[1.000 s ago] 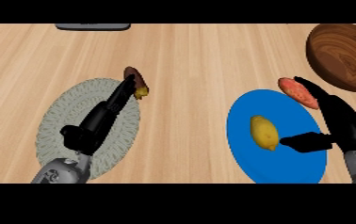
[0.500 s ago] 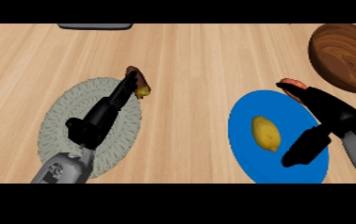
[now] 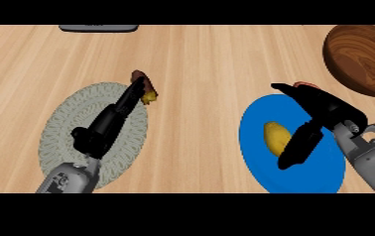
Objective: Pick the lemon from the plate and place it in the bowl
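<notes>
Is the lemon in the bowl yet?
Not yet. The lemon lies on the blue plate. The right hand is open right beside it, fingers spread around it but not closed, so nothing is picked up. The wooden bowl waits at the far right. Grabbing, lifting and dropping it in the bowl are all left. The left hand rests over the grey mat.

Light is bright and even across the wooden counter [image 3: 205,61], with no clear direction and no glare. Shadows are very faint, only soft darkening under the right hand [image 3: 322,113] on the blue plate [image 3: 256,131]. The wooden bowl [image 3: 355,56] shows a mild sheen. Edges look straight, without bending.
</notes>
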